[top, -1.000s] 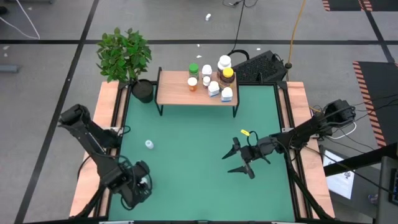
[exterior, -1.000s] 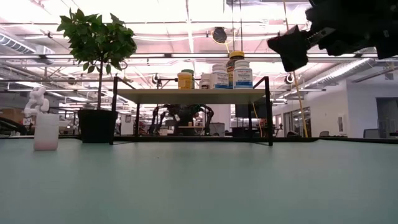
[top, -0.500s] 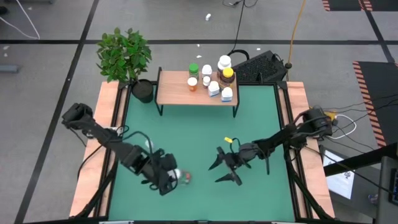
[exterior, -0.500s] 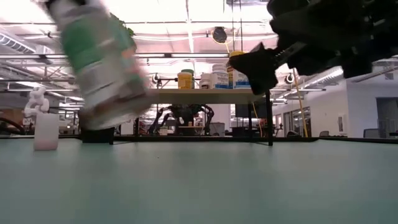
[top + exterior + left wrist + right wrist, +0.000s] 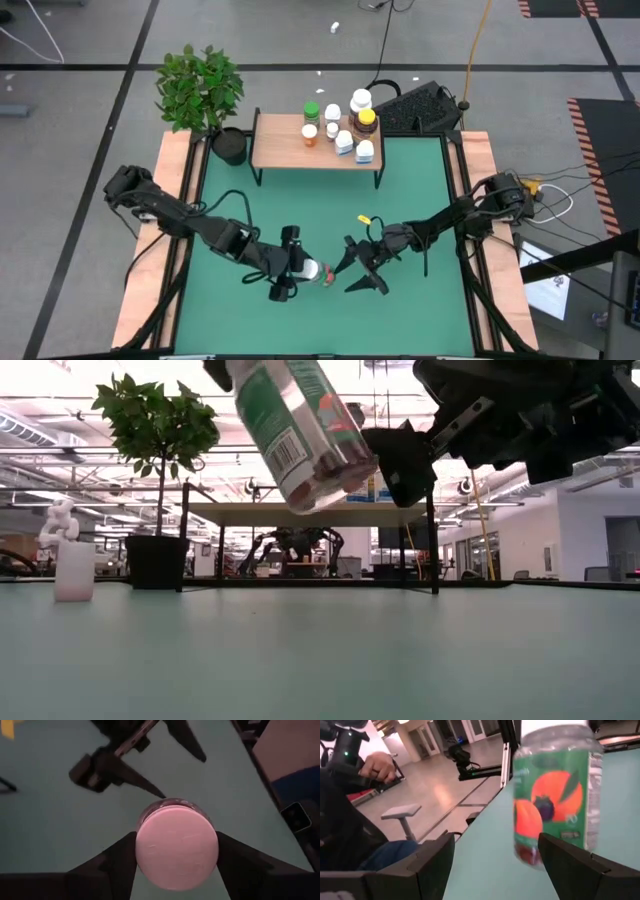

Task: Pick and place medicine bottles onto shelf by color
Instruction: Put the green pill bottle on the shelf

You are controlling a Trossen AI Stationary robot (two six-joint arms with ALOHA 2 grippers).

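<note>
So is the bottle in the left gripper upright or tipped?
Tipped. In the low view the bottle hangs slanted above the table, clamped in the left gripper, beside the right gripper.

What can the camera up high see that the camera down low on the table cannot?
Only the high view shows the black object behind the shelf and the whole of both arms, with the left pincer clamped on the bottle and the right pincer open beside it. Only the low view shows the bottle's green label with its barcode, and the small white bottle on the mat. Both show the plant, the shelf and the bottles on it.
</note>
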